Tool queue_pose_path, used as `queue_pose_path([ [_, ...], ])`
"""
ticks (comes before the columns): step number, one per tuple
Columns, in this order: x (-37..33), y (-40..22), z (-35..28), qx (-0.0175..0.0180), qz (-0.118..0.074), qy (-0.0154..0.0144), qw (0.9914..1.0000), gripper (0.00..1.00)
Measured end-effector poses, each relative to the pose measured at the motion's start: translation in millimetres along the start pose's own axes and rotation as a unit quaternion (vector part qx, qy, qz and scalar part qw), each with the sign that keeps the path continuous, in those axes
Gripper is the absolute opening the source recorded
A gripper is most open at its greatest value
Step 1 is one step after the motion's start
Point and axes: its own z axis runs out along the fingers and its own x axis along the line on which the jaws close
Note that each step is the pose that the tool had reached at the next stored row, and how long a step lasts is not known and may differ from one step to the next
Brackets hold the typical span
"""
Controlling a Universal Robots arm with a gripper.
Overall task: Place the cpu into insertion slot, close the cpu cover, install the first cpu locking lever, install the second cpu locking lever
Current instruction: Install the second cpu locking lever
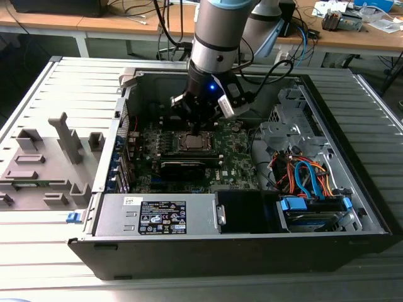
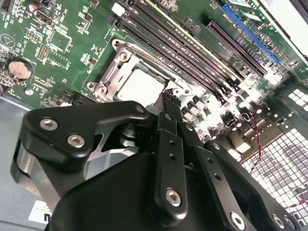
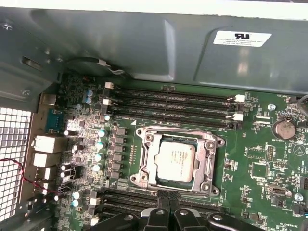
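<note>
Beside the insertion slot (image 3: 177, 162) rim, closed fingers (image 3: 168, 198) hover, cpu (image 3: 174, 160) seated.

Your exterior view looks down from high, well back, into the computer case (image 1: 352, 207). Both wrist views sit close, sharing the cpu (image 3: 175, 160) (image 2: 140, 86), socket at 6 o'clock of the memory slots (image 3: 173, 103) in the first.

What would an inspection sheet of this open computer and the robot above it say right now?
Surface: ribbed grey table carrying an open computer case.
Job's things: cpu lies in the insertion slot; cpu cover frames it.
Clutter: grey plastic fixtures at the exterior view's left.
End effector: end effector hovers at the socket's edge, fingers together, holding nothing.
Cables: orange and blue bundle inside the case.
Surroundings: wooden desks behind.
</note>
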Motion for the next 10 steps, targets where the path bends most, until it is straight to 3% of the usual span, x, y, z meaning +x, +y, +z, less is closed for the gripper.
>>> queue_pose_path([
  [10,0.2,0.1,-1.4,0.0,0.0,0.0,1.0,0.11],
])
